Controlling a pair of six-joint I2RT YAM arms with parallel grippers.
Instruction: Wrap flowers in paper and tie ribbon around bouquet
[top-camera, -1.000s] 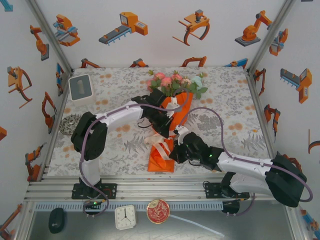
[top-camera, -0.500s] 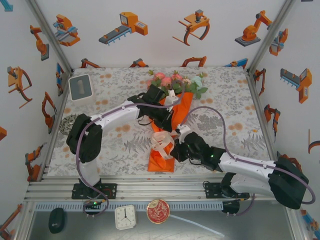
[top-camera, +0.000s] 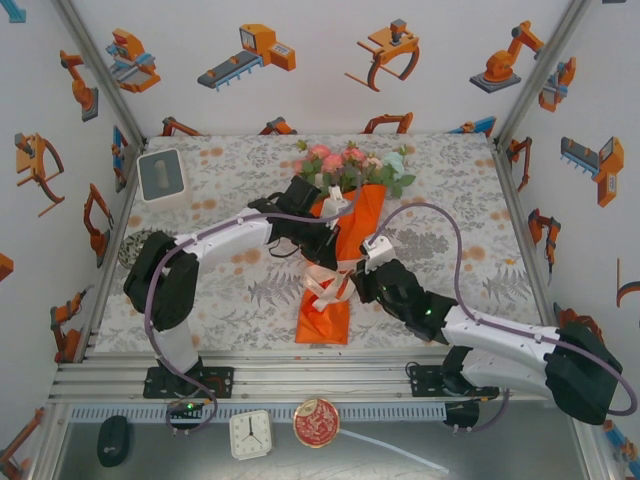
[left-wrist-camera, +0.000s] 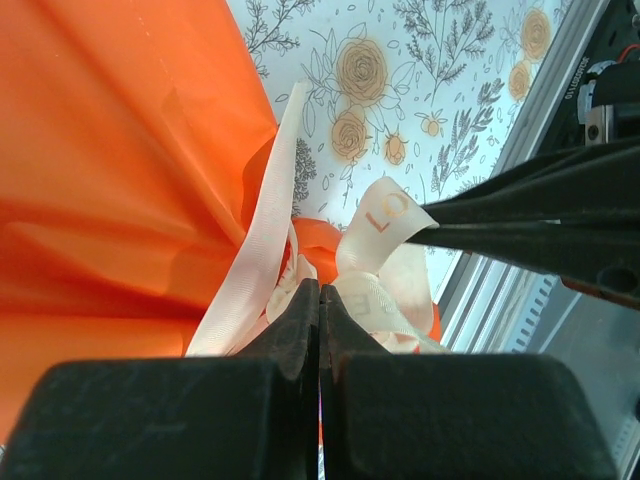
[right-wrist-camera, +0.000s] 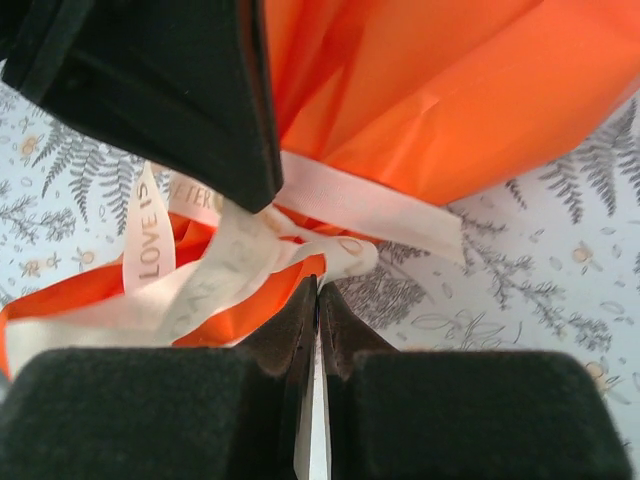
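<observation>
The bouquet lies on the flowered tablecloth, its flowers (top-camera: 345, 165) at the far end and the orange paper (top-camera: 322, 318) cone pointing toward me. The cream ribbon (top-camera: 325, 292) crosses the cone's narrow part in a loose knot. My left gripper (top-camera: 322, 262) sits just behind the knot, jaws shut (left-wrist-camera: 320, 288) with ribbon (left-wrist-camera: 262, 250) coming out at the tips. My right gripper (top-camera: 350, 285) is right of the knot, shut (right-wrist-camera: 318, 285) on a ribbon (right-wrist-camera: 365, 205) strand that runs edge-on between its fingers. The left gripper's fingers (right-wrist-camera: 200, 100) hang over the paper (right-wrist-camera: 450, 90).
A white box (top-camera: 160, 175) stands at the back left and a patterned round thing (top-camera: 140, 250) at the left edge. Below the table's front rail (top-camera: 300, 385) lie a clock (top-camera: 250, 432), a red round tin (top-camera: 316, 422) and a black mouse (top-camera: 113, 440).
My right gripper has moved away from the near edge, up beside the cone's narrow part, drawing ribbon with it. The left arm swung back a little. The ribbon loops have pulled smaller.
</observation>
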